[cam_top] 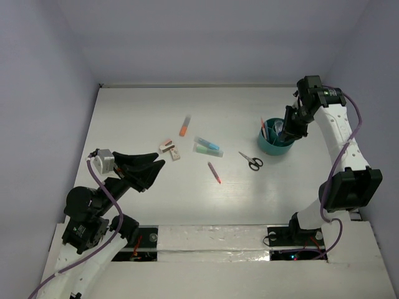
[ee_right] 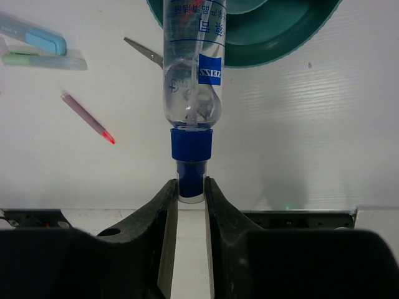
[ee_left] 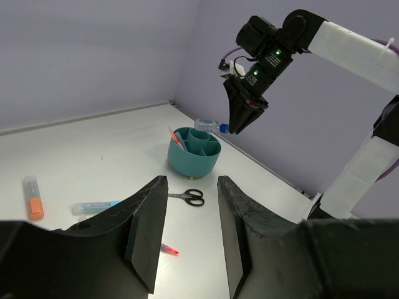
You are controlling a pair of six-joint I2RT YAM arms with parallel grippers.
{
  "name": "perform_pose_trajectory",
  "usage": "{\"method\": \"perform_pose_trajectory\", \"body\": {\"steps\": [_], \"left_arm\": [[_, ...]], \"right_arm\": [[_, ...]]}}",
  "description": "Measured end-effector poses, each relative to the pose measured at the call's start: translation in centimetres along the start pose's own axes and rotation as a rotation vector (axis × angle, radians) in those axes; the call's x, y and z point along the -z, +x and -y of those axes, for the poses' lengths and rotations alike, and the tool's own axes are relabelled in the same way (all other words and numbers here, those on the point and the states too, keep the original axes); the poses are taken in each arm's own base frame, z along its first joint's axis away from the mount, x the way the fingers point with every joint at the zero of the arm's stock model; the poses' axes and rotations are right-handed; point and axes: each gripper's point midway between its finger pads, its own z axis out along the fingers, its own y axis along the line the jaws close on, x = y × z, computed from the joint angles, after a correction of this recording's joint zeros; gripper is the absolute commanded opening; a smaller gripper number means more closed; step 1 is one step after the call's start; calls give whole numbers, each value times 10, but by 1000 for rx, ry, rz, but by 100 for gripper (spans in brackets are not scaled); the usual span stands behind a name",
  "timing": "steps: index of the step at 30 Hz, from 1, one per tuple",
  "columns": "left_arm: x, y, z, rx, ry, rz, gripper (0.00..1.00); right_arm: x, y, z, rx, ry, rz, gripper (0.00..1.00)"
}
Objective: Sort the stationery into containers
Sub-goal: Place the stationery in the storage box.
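Observation:
My right gripper point(ee_right: 191, 187) is shut on the blue cap of the clear spray bottle and holds it over the teal cup point(ee_right: 280, 37), its far end pointing towards the cup. The top view shows this gripper point(cam_top: 290, 134) just above the cup point(cam_top: 274, 144). A red pen point(ee_left: 176, 138) stands in the cup point(ee_left: 194, 152), which has inner dividers. On the table lie the scissors point(cam_top: 251, 161), a pink pen point(cam_top: 214, 172), the blue and green highlighters point(cam_top: 209, 147), the orange marker point(cam_top: 184, 126) and a small stapler and an eraser. My left gripper point(cam_top: 156, 163) is open and empty, above the table left of the stapler and the eraser.
The table's back edge meets the wall behind the cup. The right arm's white links point(cam_top: 340, 134) run along the right side. In the left wrist view the scissors point(ee_left: 187, 197) lie just in front of the cup.

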Motion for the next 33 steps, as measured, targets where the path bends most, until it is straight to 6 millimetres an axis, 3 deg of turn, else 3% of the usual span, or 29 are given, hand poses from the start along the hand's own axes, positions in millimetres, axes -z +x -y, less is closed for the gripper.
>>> {"method": "perform_pose_trajectory", "body": {"steps": [10,22,33], "left_arm": [[0,1,1,0,7,-3,35],[0,1,2,0,11,-5,34],[0,1,2,0,14,-6,34]], "right_arm": [[0,0,4,-16,4,-1,11],[-5,16,13,-38,30,-32,11],[-14,13,19,-49,65,-53,11]]}}
